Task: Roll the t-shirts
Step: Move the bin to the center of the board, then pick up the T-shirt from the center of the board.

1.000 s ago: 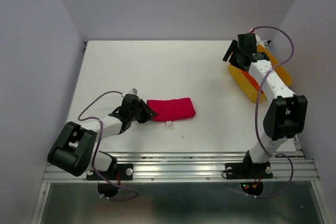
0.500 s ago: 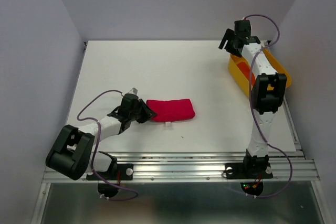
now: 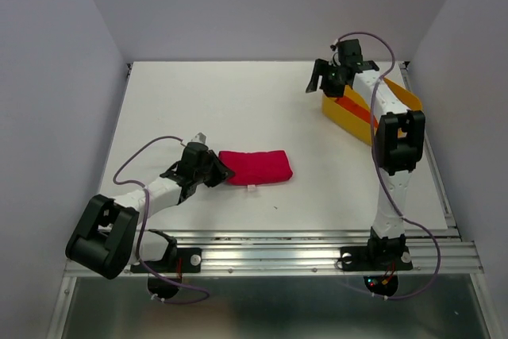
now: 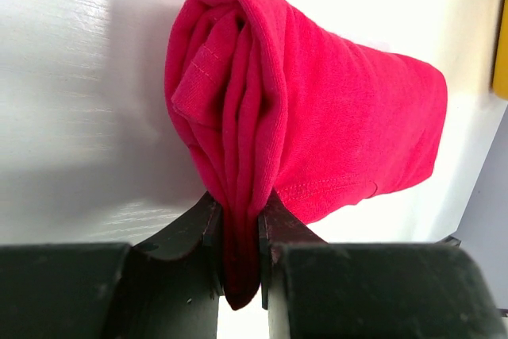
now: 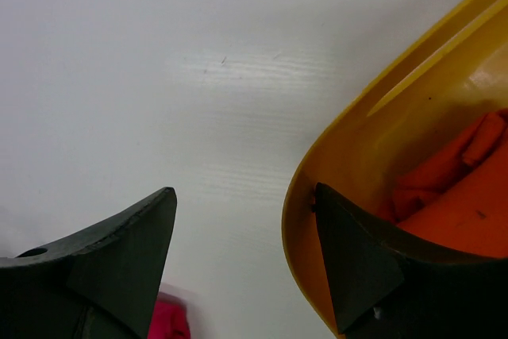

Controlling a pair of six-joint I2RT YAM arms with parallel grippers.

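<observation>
crimson t-shirt (image 3: 255,167) lay rolled on the surface (image 3: 238,93), about 7 o'clock of its centre, long axis running 3 to 9. left hand (image 3: 216,171) sat at the roll's 9 o'clock end, fingers pressed in and pinching a fold of the cloth. yellow tub (image 3: 340,113) stood at 2 o'clock with the orange-red t-shirt (image 3: 359,109) inside. right hand (image 3: 321,78) was at the tub's 11 o'clock end, spread wide, one finger inside the rim and one outside.
</observation>
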